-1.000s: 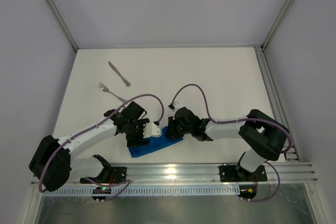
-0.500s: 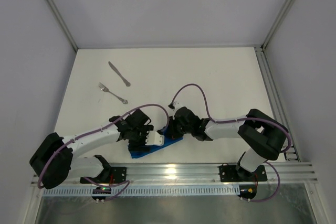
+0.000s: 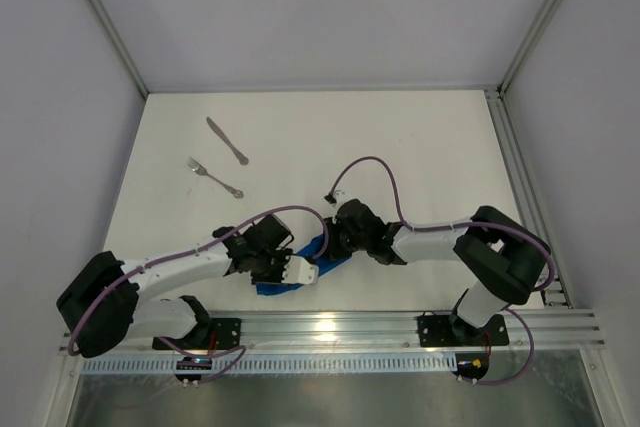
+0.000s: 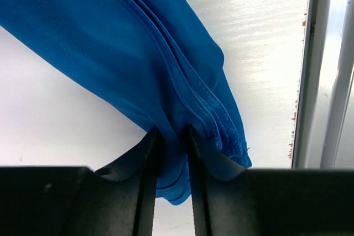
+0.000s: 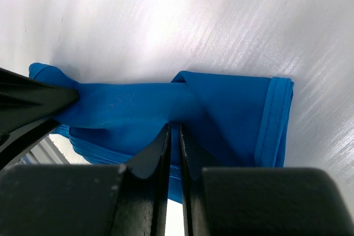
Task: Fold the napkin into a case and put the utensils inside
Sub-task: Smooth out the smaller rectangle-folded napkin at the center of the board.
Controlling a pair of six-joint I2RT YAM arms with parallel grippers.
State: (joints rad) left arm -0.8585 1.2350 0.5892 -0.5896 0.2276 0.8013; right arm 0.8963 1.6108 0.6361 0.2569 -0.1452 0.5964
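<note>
Blue napkin (image 4: 138, 53) in the tight pinch of left pincer (image 4: 170, 136) and right pincer (image 5: 172, 132)

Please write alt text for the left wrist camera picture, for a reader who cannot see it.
The left gripper pinches the folded blue napkin between its two black fingers, near a corner with stacked hemmed edges. A white table shows behind the cloth, and a metal rail runs along the right.
</note>
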